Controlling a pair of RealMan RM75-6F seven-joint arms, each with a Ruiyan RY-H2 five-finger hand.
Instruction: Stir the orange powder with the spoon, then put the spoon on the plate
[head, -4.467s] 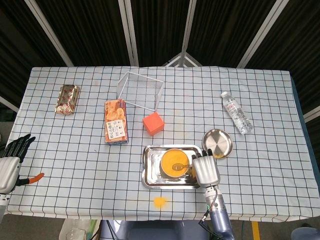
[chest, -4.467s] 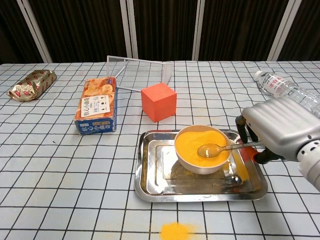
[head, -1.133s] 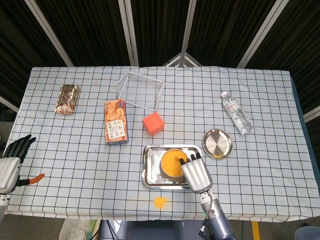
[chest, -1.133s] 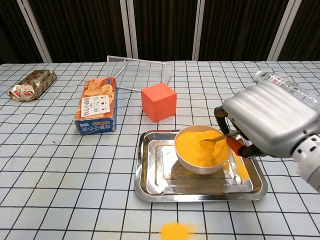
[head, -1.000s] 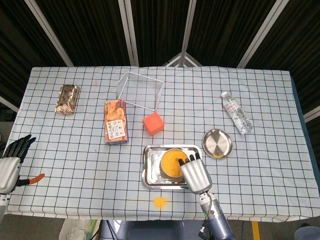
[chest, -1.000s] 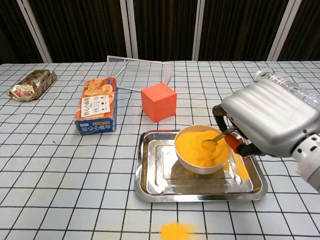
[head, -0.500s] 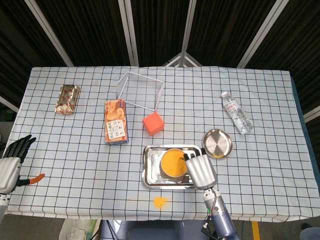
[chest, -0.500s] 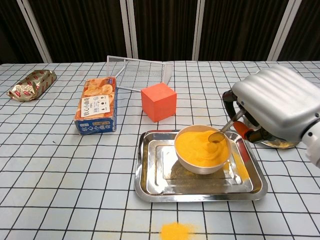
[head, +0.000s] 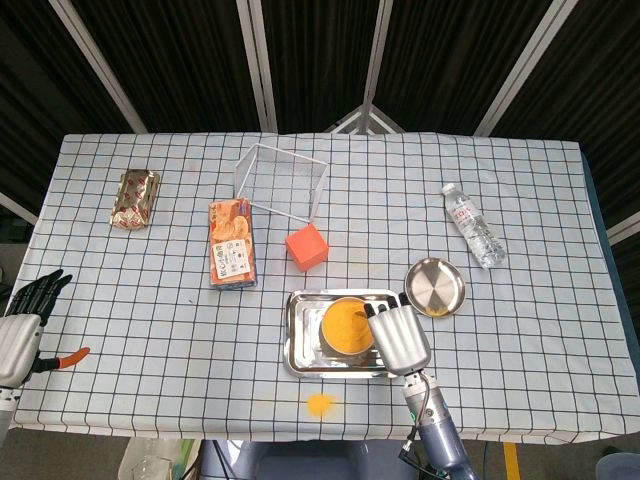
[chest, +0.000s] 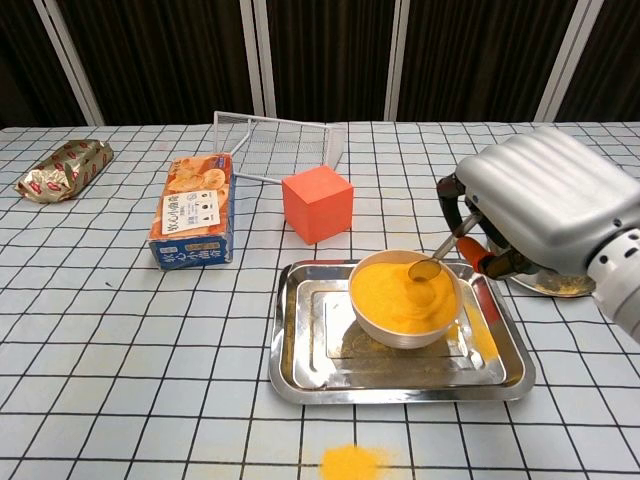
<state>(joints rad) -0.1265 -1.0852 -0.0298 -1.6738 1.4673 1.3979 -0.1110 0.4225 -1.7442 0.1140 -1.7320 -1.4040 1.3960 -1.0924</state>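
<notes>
Lifted since before: shiny metal spoon (chest: 432, 261), tip in orange powder (chest: 400, 293); held tight by silver right hand (chest: 545, 205); left hand (head: 22, 322) open, holding nothing.

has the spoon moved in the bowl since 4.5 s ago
Yes. The spoon went from lying flat mid-bowl to tilted up at the bowl's far right rim, nearer the plate.

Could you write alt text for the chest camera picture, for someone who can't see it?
A silver robot hand holds a spoon in a bowl of orange powder on a metal tray; an orange cube and snack box sit behind.
</notes>
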